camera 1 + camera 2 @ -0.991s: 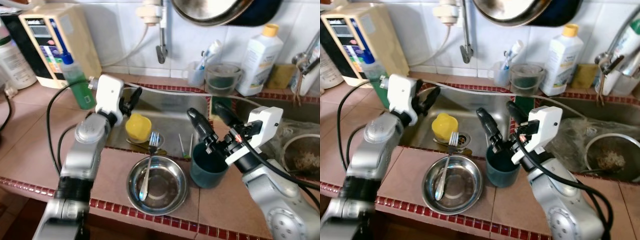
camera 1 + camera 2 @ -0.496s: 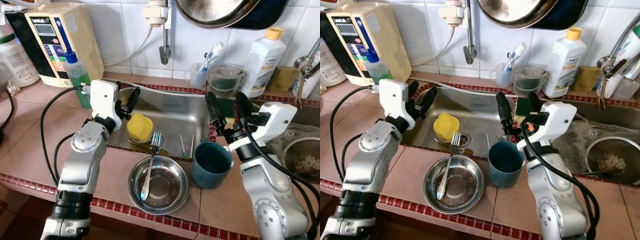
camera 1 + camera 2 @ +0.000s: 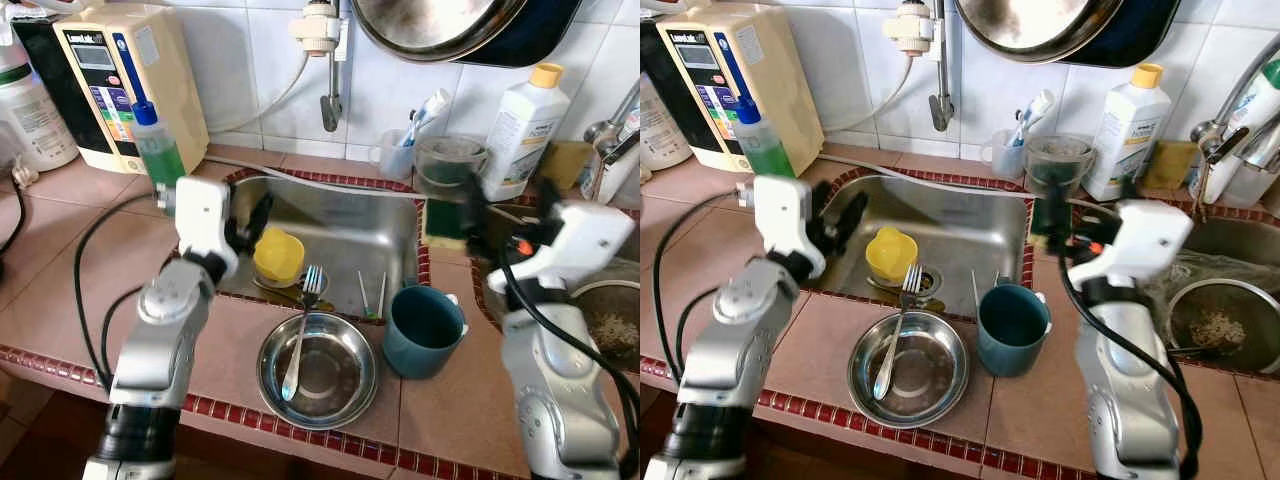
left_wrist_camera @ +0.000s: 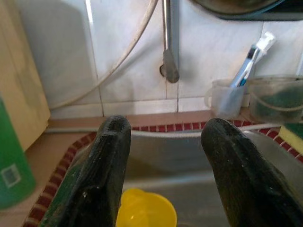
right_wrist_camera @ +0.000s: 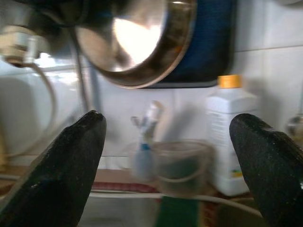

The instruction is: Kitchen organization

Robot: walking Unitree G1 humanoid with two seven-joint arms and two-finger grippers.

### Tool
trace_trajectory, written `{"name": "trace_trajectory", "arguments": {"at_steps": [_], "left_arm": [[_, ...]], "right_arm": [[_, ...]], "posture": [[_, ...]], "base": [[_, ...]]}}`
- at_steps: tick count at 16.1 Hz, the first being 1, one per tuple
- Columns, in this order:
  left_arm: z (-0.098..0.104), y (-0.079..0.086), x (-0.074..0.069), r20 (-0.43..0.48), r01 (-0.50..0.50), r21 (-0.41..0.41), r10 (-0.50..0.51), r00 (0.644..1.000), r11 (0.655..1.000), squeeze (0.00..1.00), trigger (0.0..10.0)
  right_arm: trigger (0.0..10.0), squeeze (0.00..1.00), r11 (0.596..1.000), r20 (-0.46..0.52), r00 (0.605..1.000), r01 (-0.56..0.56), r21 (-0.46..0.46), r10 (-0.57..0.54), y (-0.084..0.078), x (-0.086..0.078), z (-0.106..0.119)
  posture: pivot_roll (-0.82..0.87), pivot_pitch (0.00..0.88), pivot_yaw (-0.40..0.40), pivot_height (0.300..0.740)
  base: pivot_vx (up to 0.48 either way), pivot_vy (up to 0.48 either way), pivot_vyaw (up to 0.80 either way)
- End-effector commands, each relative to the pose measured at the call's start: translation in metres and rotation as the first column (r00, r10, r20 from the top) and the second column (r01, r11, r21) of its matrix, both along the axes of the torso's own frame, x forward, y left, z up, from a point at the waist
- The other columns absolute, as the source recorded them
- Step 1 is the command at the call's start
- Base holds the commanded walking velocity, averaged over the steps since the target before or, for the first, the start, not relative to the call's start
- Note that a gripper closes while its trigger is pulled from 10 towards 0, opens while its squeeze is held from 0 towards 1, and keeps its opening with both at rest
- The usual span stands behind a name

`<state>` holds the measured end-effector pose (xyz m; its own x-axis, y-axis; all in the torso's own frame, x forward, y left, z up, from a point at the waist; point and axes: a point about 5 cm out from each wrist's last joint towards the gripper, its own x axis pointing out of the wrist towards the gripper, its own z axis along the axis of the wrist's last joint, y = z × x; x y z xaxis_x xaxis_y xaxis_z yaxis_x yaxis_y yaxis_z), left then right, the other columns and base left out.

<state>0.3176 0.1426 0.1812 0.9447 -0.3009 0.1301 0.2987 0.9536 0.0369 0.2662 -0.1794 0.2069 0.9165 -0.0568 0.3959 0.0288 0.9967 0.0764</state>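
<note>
Right gripper (image 5: 165, 156) is raised at 3 o'clock beside the steel sink (image 3: 350, 225), fingers wide apart, holding nothing; motion blur smears it in the eye views. Left gripper (image 4: 165, 165) hovers at the sink's 9 o'clock rim, fingers apart, empty, above the yellow plastic cup (image 3: 278, 255) lying in the basin. Teal plastic mug (image 3: 422, 330) stands on the tiled counter (image 3: 60, 290) at 5 o'clock of the sink, just beside the round steel bowl (image 3: 316, 370) with a metal fork (image 3: 299, 330) leaning in it. Large hanging steel pan (image 3: 440, 25) is cut off at the top. Cream water purifier (image 3: 125, 80) panel text is unreadable; white bottle with orange cap (image 3: 518, 130) label too blurred to read.
</note>
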Motion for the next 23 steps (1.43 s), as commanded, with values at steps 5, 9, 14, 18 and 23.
{"name": "trace_trajectory", "arguments": {"at_steps": [5,9,14,18,23], "left_arm": [[-0.006,0.012,-0.014,0.033,-0.006,0.008,0.006,0.999,1.000,0.00,10.0],[-0.010,0.029,-0.014,0.030,-0.057,0.005,0.057,0.998,0.998,0.00,10.0],[-0.015,0.032,-0.013,0.011,-0.062,0.042,0.061,0.998,0.997,0.00,10.0],[-0.016,0.031,-0.012,0.008,-0.056,0.044,0.056,0.998,0.997,0.00,10.0],[-0.014,0.029,-0.010,0.026,-0.047,0.038,0.046,0.999,0.998,0.00,10.0]], "right_arm": [[10.0,0.00,0.996,-0.038,0.996,0.081,-0.035,-0.083,0.002,-0.012,-0.025],[10.0,0.00,0.989,-0.072,0.988,0.134,-0.060,-0.138,-0.005,-0.012,-0.043],[10.0,0.00,0.985,-0.055,0.985,0.158,-0.077,-0.162,-0.010,-0.009,-0.045],[10.0,0.00,0.983,-0.058,0.984,0.165,-0.077,-0.170,-0.011,-0.009,-0.048],[10.0,0.00,0.982,-0.049,0.984,0.168,-0.084,-0.172,-0.010,-0.006,-0.048]], "posture": [[-0.10,0.000,0.039,0.732],[-0.09,0.000,0.039,0.732],[-0.09,0.000,0.042,0.732],[-0.09,0.000,0.045,0.732],[-0.09,0.000,0.043,0.732]], "base": [[0.000,0.000,0.00],[0.000,0.000,0.00],[-0.100,0.000,0.00],[-0.251,0.000,0.00],[-0.050,0.000,0.00]]}}
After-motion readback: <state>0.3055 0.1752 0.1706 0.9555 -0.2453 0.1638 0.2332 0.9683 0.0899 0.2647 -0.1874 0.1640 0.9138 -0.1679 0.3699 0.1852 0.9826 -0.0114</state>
